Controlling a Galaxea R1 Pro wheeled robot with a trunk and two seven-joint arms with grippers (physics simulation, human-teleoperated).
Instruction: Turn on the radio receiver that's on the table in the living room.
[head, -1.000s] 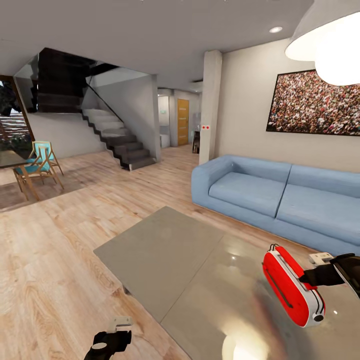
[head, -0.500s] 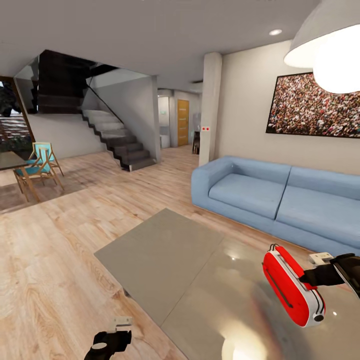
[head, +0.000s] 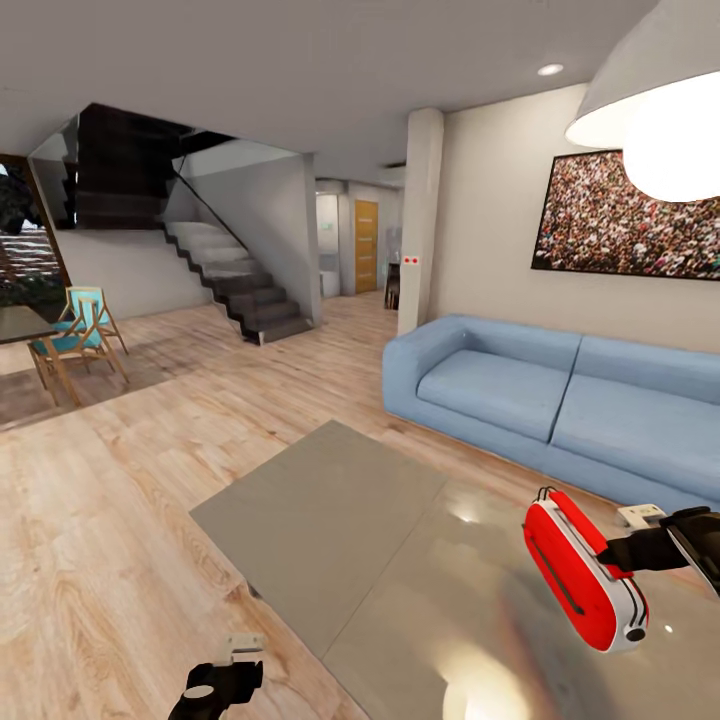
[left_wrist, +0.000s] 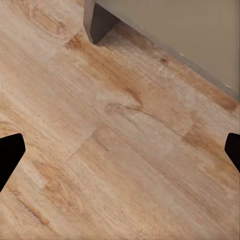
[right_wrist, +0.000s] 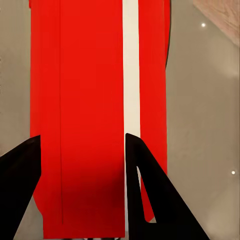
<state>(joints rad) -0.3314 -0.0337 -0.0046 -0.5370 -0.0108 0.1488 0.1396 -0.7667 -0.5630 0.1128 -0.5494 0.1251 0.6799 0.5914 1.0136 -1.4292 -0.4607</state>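
While the left claw (head: 243, 652) hangs low over the wood floor (head: 110, 500), just off the table's (head: 330, 500) near corner, its fingers (left_wrist: 9, 156) sit far apart at opposite sides of the wrist view, spread and holding nothing. Under them lie bare planks, with one angled table leg (left_wrist: 100, 22) and the table edge beyond the fingertips.

Further right, the grey glossy top runs from in front of the left claw across to the right claw (head: 612, 560). Well beyond both, a chair (head: 75, 335) stands at the far left, then a staircase (head: 235, 285), then the blue sofa (head: 560, 395) along the wall under a crowd picture (head: 625, 210). A white lamp (head: 655, 100) hangs above the right claw.

On the right, the radio (head: 580, 570) is lifted off the table, pinched by the right claw on its far side. It stands on edge, its long axis slanting from the far end, where thin wire loops stick up, down toward the near right end with white trim. A dark slot runs along the red side facing left. From the right wrist, the two black fingers (right_wrist: 150, 190) straddle the red body (right_wrist: 80, 115), one on each side, with the white trim stripe running lengthwise away from the fingertips and the table beneath.
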